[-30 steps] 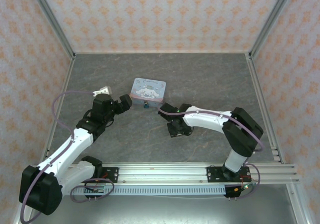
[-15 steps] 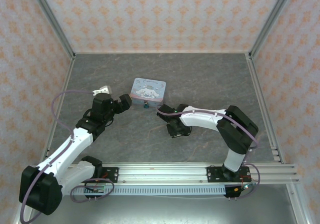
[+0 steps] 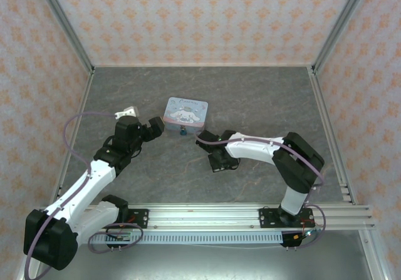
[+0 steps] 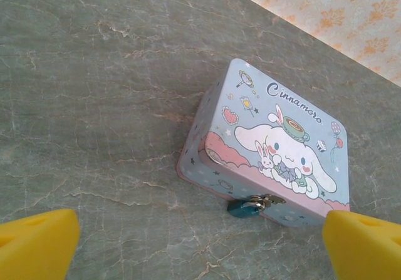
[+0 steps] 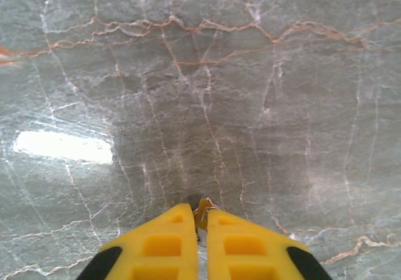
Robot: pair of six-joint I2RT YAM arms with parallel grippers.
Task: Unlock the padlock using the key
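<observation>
The right arm point(image 3: 257, 148) folds at its elbow, forearm running toward nine o'clock; the right gripper point(image 5: 200, 220) pinches shut on the small brassy key point(image 5: 202, 207), low over the table point(image 5: 263, 73). The left arm point(image 3: 94, 173) reaches toward one o'clock, its left gripper point(image 4: 200, 242) spread wide and empty. At that gripper's three o'clock, the padlock point(image 4: 243, 207) hangs on the tin's point(image 4: 276, 148) near face.

Metal key point(image 5: 202, 208) — glossy stone-look table point(image 5: 250, 73) (tin point(image 4: 276, 142) glossy too).
</observation>
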